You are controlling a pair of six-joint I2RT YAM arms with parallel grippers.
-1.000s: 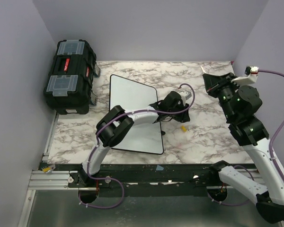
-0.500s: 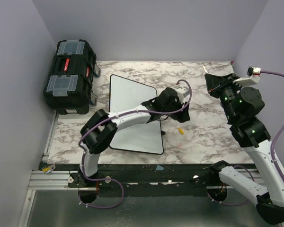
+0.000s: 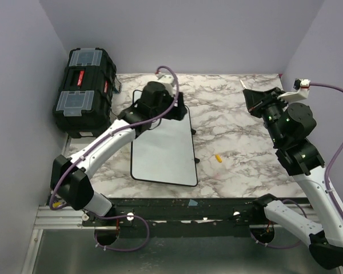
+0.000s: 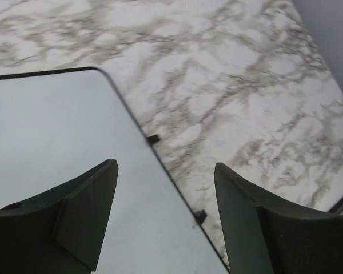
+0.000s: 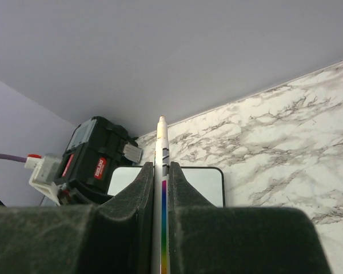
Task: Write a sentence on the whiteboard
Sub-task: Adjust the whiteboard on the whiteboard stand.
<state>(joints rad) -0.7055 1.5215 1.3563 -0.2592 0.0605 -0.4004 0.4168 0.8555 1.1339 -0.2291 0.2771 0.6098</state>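
At the bottom of the overhead frame both arms rise from their bases at the near edge of the marble tabletop (image 3: 234,120). The whiteboard (image 3: 163,148) lies flat left of centre, its near edge close to the front rail, and its face looks plain white. Just right of it, apart from its rim, a small yellow piece (image 3: 218,158) rests on the marble.

The left arm (image 3: 103,148) reaches from lower left up to the far end of the board. There the left tool (image 3: 177,109) hangs with its fingers spread wide and empty. In its wrist view the left tool (image 4: 164,166) straddles the whiteboard (image 4: 51,131) along the right-hand rim. One dark finger is over the white face and the other over the tabletop (image 4: 228,74). Two small black feet (image 4: 153,138) stick out from that rim, and the rounded far corner sits at upper left. Whether the fingers touch the board cannot be told.

At upper right of the overhead frame the right tool (image 3: 250,95) is raised well clear of the board. It is pressed together on a white marker (image 3: 244,85) whose tip points up and left. From its wrist, the right tool (image 5: 162,168) pinches the marker (image 5: 162,137) upright between both fingers, a rainbow stripe running down the barrel.

Farthest back on the left, a black toolbox (image 3: 83,91) stands beside the board's far corner.
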